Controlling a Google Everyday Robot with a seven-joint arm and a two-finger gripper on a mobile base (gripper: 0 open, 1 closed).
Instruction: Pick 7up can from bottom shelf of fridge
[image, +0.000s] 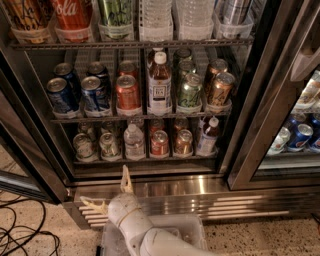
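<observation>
White two-finger gripper (104, 184): jaws released, spread wide, before the stainless-steel fridge (235, 202) grille. Pale green-silver 7up can (84, 146): dark wire bottom shelf (150, 161), left, ungrasped.

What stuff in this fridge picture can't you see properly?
All in the camera view:
1. Labels on the pale cans, bottom shelf, left: too small to read.
2. Back-row cans: mostly hidden by the front cans.
3. Top drinks: cut off by the top edge.
4. Arm behind the open end effector, low before the fridge base: cut off by the bottom edge.
</observation>
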